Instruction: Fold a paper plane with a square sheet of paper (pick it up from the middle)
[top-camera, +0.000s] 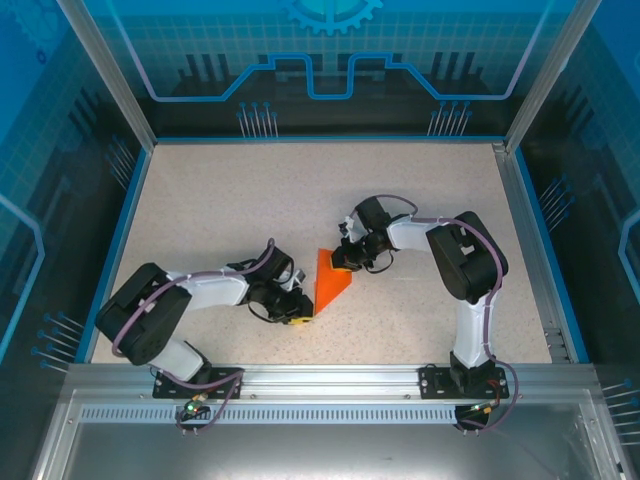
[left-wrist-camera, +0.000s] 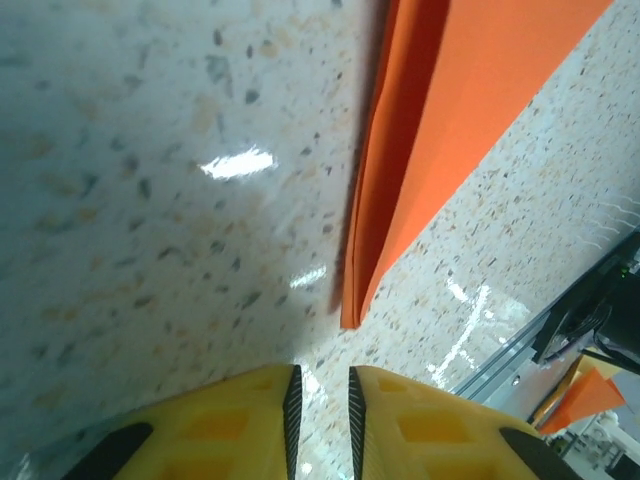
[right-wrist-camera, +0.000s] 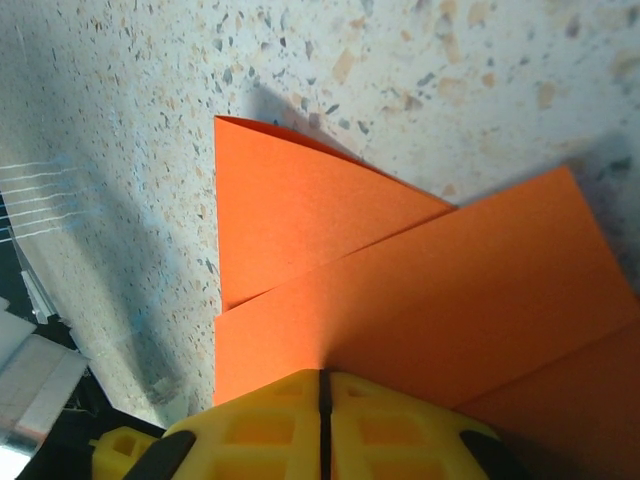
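The square sheet of paper, bright orange, lies mid-table folded into a pointed triangle with layered flaps, its tip toward the near left. My left gripper sits low at that tip. Its yellow fingers stand a narrow gap apart with bare table between them, and the paper's point lies just ahead, untouched. My right gripper is at the paper's far right edge. Its jaws are shut, with the tips down on the overlapping orange flaps.
The speckled table is walled by blue-edged panels, with an aluminium rail along the near edge by the arm bases. That rail runs on the near side of the left gripper.
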